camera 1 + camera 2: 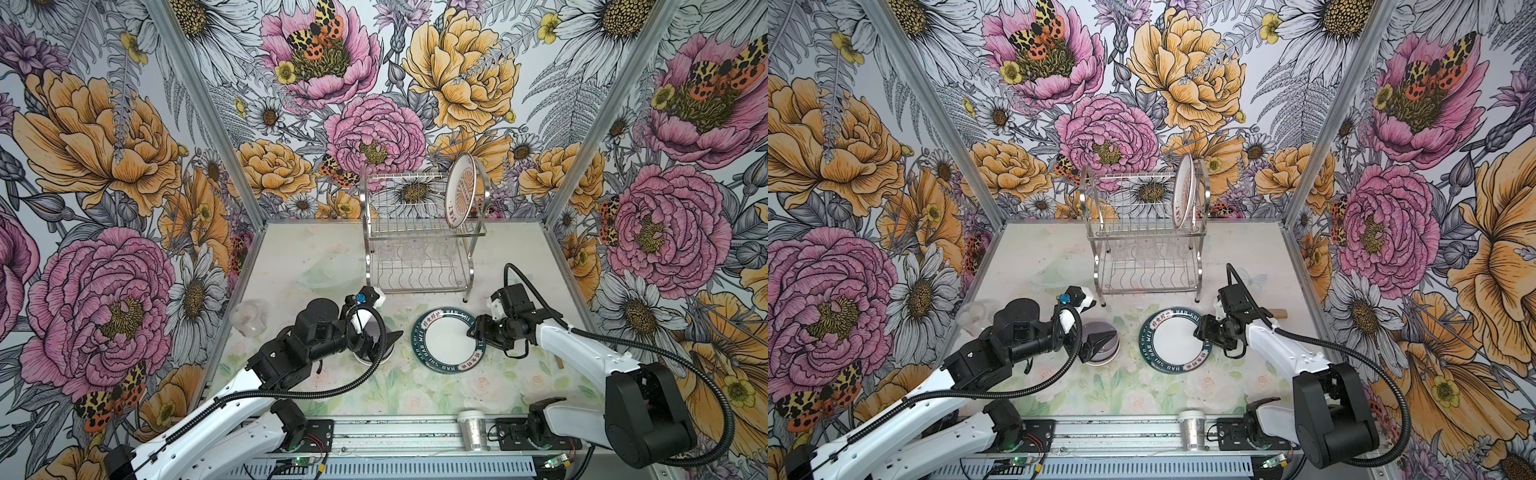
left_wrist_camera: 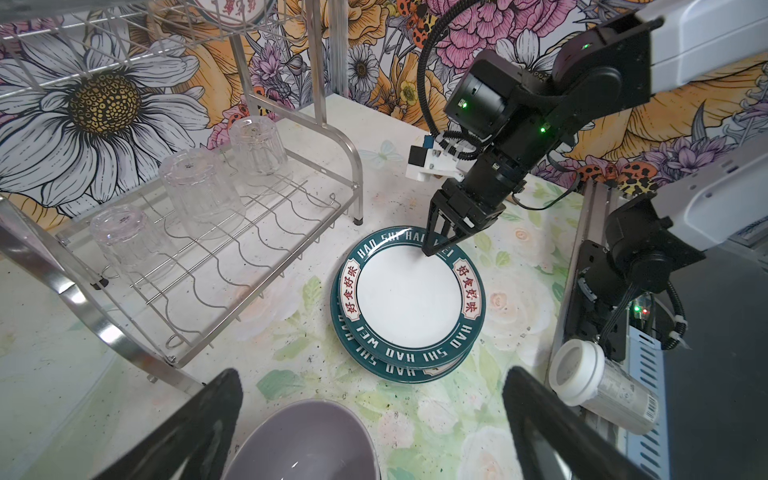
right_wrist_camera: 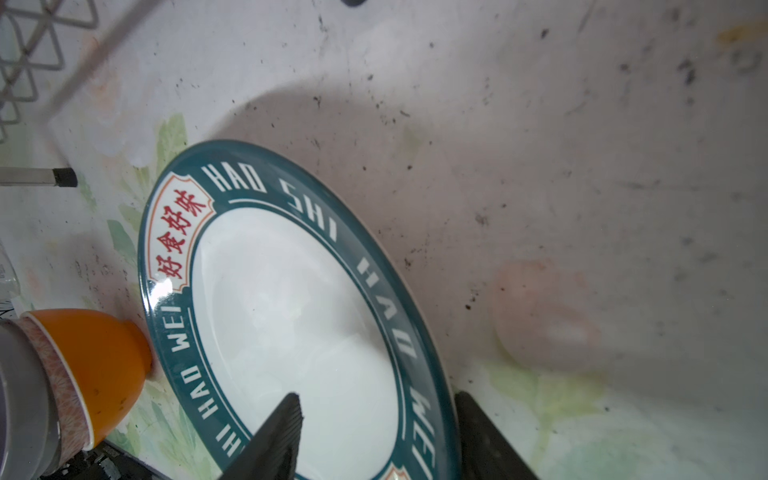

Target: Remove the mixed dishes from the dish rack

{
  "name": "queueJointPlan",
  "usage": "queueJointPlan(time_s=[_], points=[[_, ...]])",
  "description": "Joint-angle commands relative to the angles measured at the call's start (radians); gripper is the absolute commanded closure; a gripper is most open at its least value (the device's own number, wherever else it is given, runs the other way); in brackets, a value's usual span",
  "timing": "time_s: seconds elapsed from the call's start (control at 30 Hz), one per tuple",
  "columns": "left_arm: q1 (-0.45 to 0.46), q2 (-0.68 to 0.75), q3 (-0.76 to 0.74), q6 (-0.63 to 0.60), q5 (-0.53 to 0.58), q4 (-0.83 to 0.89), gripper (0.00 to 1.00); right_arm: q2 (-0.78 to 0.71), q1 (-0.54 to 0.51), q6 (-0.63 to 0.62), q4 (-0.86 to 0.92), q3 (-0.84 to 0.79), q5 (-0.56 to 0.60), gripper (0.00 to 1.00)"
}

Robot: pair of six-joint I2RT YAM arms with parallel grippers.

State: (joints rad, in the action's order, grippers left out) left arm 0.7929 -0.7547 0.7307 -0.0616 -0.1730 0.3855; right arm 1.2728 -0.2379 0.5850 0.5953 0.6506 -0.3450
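My right gripper (image 2: 430,250) is down at the edge of the top plate (image 2: 407,299). Its jaws are part-way apart and astride the dark-green rim, one finger over the white well and the other outside the edge. Whether either pad presses the rim I cannot tell. That plate lies flat and face up on the lower plate (image 2: 399,371), which has the same "HAO SHI HAO WEI" lettering, and it is slid a little off centre. The pair sits on the table (image 1: 415,395) just in front of the dish rack (image 1: 367,232).

My left gripper (image 2: 372,390) is spread wide and holds nothing. It hangs over the lavender bowl (image 2: 307,440), which sits mouth up, nested in a patterned bowl (image 3: 62,382) inside an orange bowl (image 3: 104,365), just beside the plates.

The rack's long axis runs across the back of the table. At the right end of its upper tier the sunburst plate (image 1: 461,191) stands on edge, its face turned along the rack toward the left. Three clear glasses (image 2: 199,191) stand mouth down in a row on the lower tier.

The table has a pale rose print flecked with dark specks. The walls (image 1: 104,145) carry large peonies, daisies and moths. A silver cup (image 1: 471,430) with a white lid lies on its side on the front rail (image 1: 374,432).
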Motion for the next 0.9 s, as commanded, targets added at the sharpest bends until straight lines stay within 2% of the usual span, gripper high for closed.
queueJointPlan(time_s=[0.0, 0.33, 0.57, 0.87], points=[[-0.011, -0.001, 0.024, -0.020, 0.016, -0.019, 0.01, 0.017, -0.018, 0.003, 0.020, 0.034, 0.045, 0.39], [-0.012, -0.027, 0.050, -0.023, 0.017, -0.019, 0.01, 0.029, -0.047, 0.019, 0.040, 0.063, 0.090, 0.39], [-0.008, -0.064, 0.082, -0.010, 0.063, -0.027, 0.01, 0.047, -0.081, 0.036, 0.038, 0.076, 0.122, 0.39], [-0.011, -0.100, 0.153, 0.027, 0.091, -0.033, 0.01, 0.046, -0.090, 0.033, 0.034, 0.104, 0.103, 0.38]])
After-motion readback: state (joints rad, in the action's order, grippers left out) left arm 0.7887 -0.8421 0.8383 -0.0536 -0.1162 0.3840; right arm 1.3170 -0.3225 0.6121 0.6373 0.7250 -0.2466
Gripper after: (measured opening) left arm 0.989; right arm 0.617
